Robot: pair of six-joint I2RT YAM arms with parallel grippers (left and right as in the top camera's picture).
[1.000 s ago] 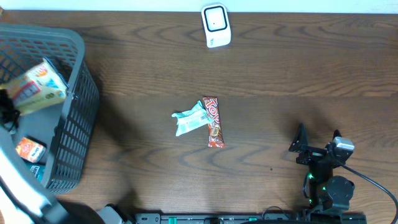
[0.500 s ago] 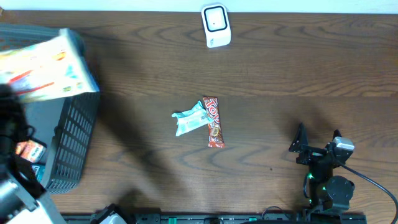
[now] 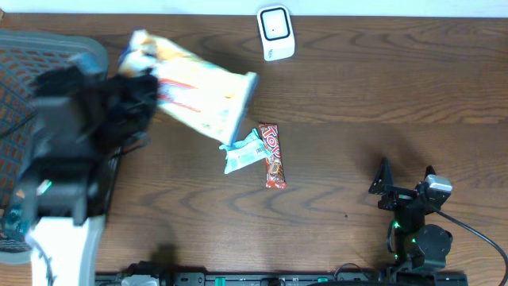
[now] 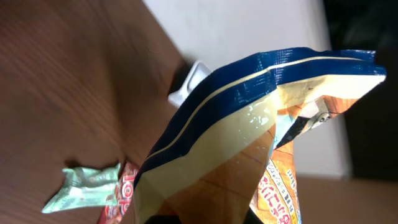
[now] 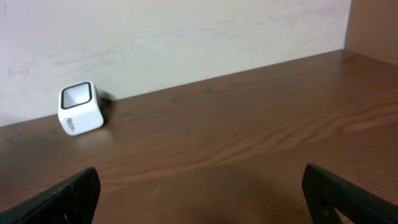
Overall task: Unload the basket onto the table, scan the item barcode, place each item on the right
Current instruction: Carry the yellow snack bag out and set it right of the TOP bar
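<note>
1. One dark wooden table [image 3: 357, 95], bearing everything listed below.
2. One grey mesh basket [image 3: 32, 41] at the table's left edge, mostly hidden under the left arm in the overhead view (contents not visible).
3. One left arm [image 3: 63, 159], black and white, reaching out from over the basket toward the table's middle.
4. One snack bag [image 3: 202, 95], yellow and orange with a blue-edged seal [image 4: 249, 137], held in the air at a slant between the basket and the scanner. Its free end hangs just up and left of the two small items at table centre. No barcode can be made out.
5. One left gripper [image 3: 147, 99], clamped tight on the bag's near end.
6. One right gripper [image 3: 406, 179], parked at the lower right of the table, jaws spread wide and holding nothing (both black fingers [image 5: 62, 199] show at the frame edges in its wrist view).
7. One white scanner [image 3: 275, 33] with a dark window, standing at the table's far edge against the wall [image 5: 79, 109].
8. One red candy bar [image 3: 272, 156], lying flat at table centre.
9. One crumpled pale green wrapper [image 3: 242, 152], touching the bar's left side.
</note>
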